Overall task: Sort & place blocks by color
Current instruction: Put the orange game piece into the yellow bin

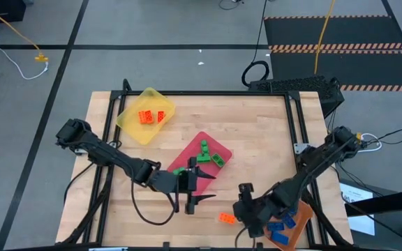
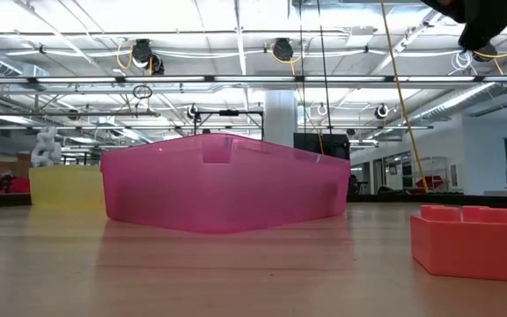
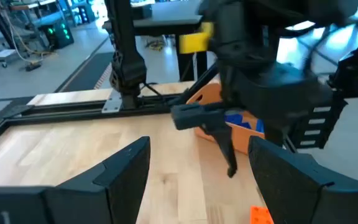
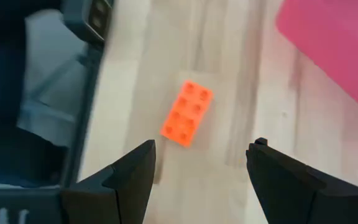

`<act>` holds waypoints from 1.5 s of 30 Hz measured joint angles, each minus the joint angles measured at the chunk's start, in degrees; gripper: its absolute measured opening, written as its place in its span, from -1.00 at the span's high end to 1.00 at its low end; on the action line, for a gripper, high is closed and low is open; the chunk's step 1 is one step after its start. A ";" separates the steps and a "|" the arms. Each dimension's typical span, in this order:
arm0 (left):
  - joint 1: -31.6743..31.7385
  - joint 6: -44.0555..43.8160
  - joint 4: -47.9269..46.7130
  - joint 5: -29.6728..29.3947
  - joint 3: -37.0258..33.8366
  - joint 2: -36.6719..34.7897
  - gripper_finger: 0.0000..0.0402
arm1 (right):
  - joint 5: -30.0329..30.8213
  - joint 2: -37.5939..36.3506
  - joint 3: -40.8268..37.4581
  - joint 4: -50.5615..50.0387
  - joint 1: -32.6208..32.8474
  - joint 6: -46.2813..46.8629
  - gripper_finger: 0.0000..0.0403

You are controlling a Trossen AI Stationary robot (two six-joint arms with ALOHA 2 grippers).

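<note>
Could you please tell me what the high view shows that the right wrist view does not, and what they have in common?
Only the high view shows the yellow plastic tray holding orange studded bricks, green studded bricks in the pink-red plastic tray, blue bricks in the orange tray, and the open left gripper. Both views show the open right gripper hanging above the table. Both show the loose orange studded brick on the wooden table and part of the pink-red tray.
</note>
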 joint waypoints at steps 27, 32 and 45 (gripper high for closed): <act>1.10 -7.25 17.99 0.07 -26.92 -18.08 -0.35 | -0.48 18.71 4.07 4.48 -1.85 12.51 -0.18; 1.10 -7.34 18.06 0.07 -26.92 -18.08 -0.35 | 0.90 19.12 3.65 0.26 -1.90 13.69 -0.17; 1.10 -7.69 17.98 0.07 -26.92 -18.08 -0.35 | 1.49 19.10 3.65 -0.93 -1.88 5.98 0.37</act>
